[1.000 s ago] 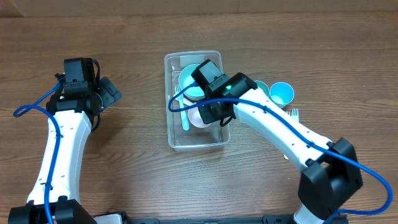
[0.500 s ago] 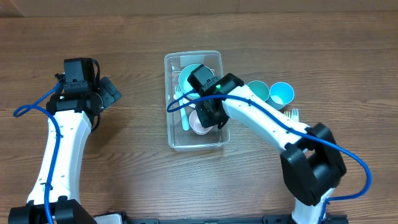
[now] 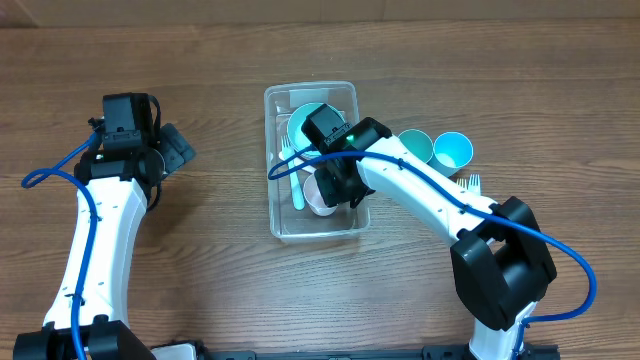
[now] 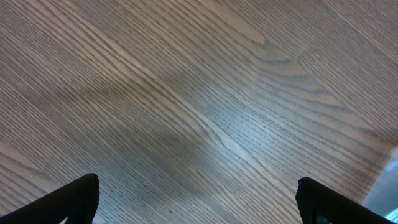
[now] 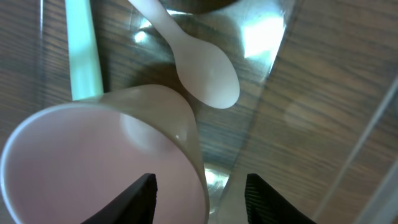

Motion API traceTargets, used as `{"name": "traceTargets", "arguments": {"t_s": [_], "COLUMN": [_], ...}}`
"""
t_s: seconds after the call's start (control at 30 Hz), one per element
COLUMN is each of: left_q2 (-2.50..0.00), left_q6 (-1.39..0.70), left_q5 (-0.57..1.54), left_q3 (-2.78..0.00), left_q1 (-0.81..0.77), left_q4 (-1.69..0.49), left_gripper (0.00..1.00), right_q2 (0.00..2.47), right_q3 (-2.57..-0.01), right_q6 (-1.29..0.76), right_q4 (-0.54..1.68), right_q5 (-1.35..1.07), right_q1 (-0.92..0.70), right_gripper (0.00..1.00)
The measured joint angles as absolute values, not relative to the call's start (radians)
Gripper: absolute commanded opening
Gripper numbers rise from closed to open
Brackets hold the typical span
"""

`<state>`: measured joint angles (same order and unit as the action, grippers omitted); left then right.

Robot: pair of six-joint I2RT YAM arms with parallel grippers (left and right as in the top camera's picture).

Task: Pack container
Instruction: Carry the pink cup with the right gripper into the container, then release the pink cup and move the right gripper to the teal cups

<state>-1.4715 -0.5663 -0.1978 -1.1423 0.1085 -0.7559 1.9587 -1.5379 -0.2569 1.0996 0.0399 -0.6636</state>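
Overhead: clear rectangular container (image 3: 300, 226) (rounded corners)

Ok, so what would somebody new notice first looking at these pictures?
The clear container sits in the middle of the wooden table, with the right arm reaching into it and its jaws open either side of a pale pink cup wall. Beside that cup lie a white spoon and a mint-green handle. Two teal cups wait on the table to the container's right.
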Motion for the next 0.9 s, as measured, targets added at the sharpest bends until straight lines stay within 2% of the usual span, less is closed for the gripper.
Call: {"name": "traceTargets", "arguments": {"t_s": [0.43,0.57,0.8,0.9], "left_q2": [-1.472,-1.472,-1.472,-1.472], "left_q6": [-0.566,-0.566,-0.566,-0.566], "left_q5": [-0.198,-0.198,-0.198,-0.198], "left_q3": [-1.142,-1.142,-1.142,-1.142], "left_q1": [0.109,0.109,0.109,0.109], "left_q4": [-0.756,-0.756,-0.756,-0.756], "left_gripper": [1.0,1.0,1.0,1.0], "right_q2": [1.957,1.942,1.932,1.932], "right_q3": [-1.867,-1.87,-1.871,-1.871], "right_q6": [-0.282,-0.301,-0.314,-0.302], "right_q4": [1.358,1.406,1.431,1.399], "right_q5": [0.046,0.059,0.076,0.072], "right_q1": [-0.638,-0.513,-0.139,-0.04], "right_gripper": [0.5,0.5,0.5,0.5]}}
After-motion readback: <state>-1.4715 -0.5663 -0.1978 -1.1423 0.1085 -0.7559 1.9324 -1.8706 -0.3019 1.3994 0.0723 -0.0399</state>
